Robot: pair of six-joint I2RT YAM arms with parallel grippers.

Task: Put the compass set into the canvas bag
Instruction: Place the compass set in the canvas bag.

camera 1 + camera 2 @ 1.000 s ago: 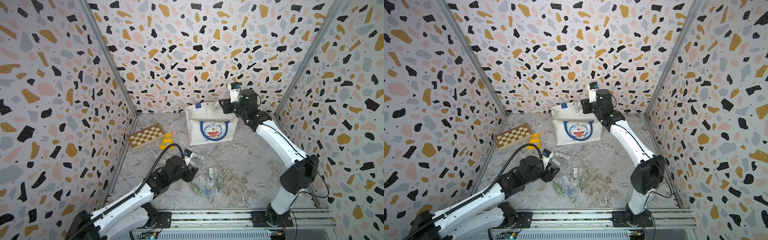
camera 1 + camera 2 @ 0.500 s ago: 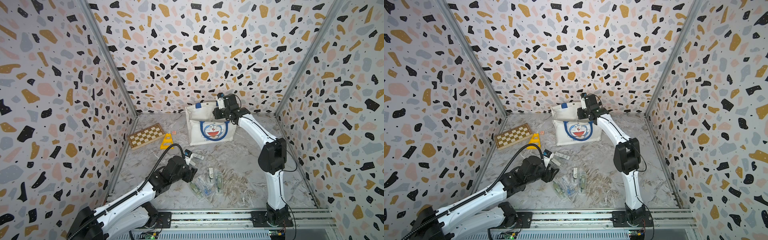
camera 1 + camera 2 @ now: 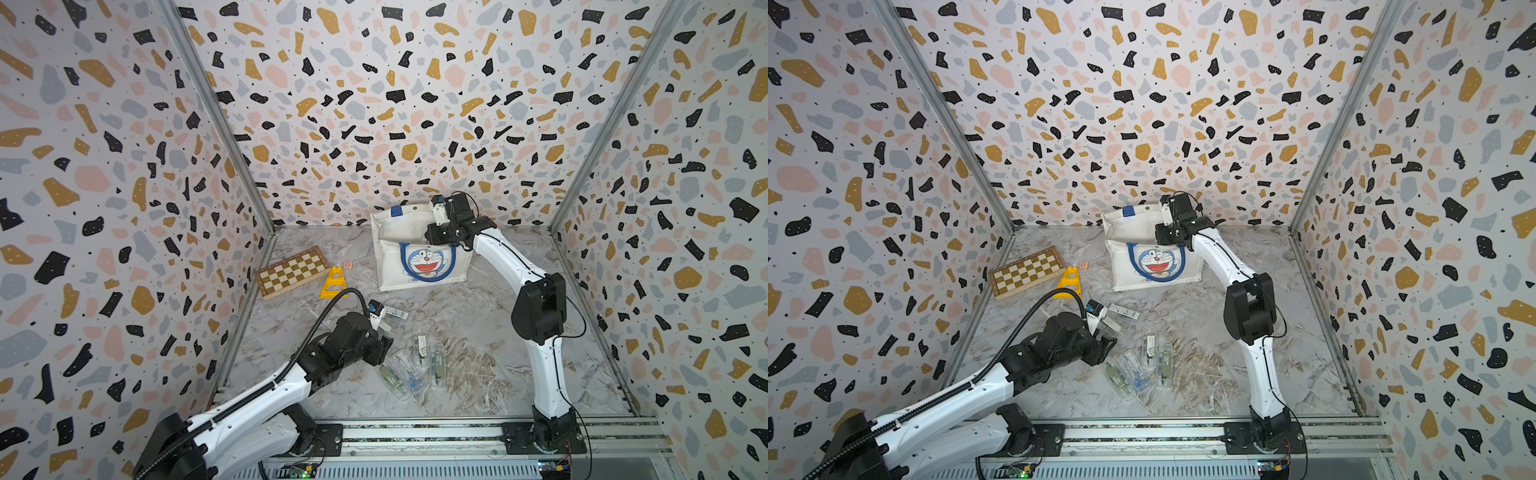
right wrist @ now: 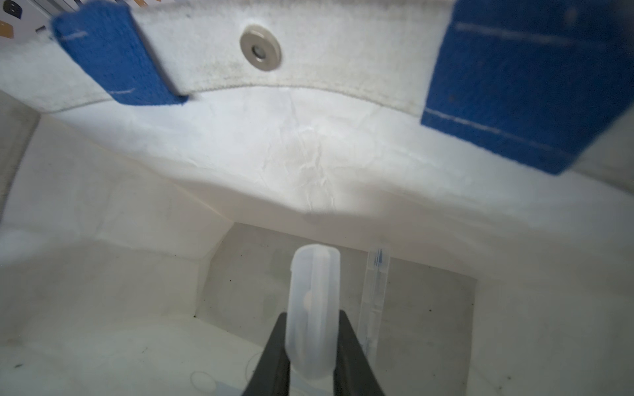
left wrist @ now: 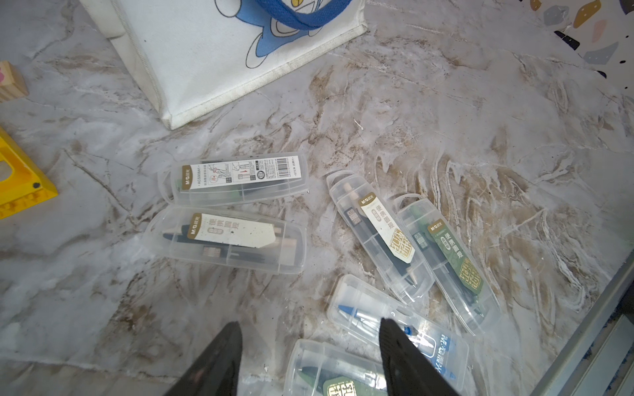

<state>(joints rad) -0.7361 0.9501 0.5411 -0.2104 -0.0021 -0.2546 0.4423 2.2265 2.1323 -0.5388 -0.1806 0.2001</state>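
Right wrist view: the compass set (image 4: 314,308), in its clear plastic case, is pinched end-on in my right hand (image 4: 312,317). The fingers clamp its two flat sides so the long axis points straight down the opening. It sits below the rim of the canvas bag (image 4: 308,147) but isn't down yet; the rounded end hangs above the bottom panel. Narrow-end-first makes sense: the mouth sags inward around the snap button (image 4: 260,48) and the blue handles (image 4: 116,58) flop over the rim, so a case carried flat would likely catch. One other case (image 4: 375,291) is inside near the bottom, exact pose hard to read, so I'd release beside it, not on it. In a top view the bag stands upright at the back of the desk (image 3: 478,332), with my arm reaching in over its right side. My left hand (image 5: 308,324) hangs open and empty above the loose cases (image 5: 236,178) toward the front, presumably staged for the next pick while the bag mouth is occupied. Next: let go, then pull straight up to clear the handles.
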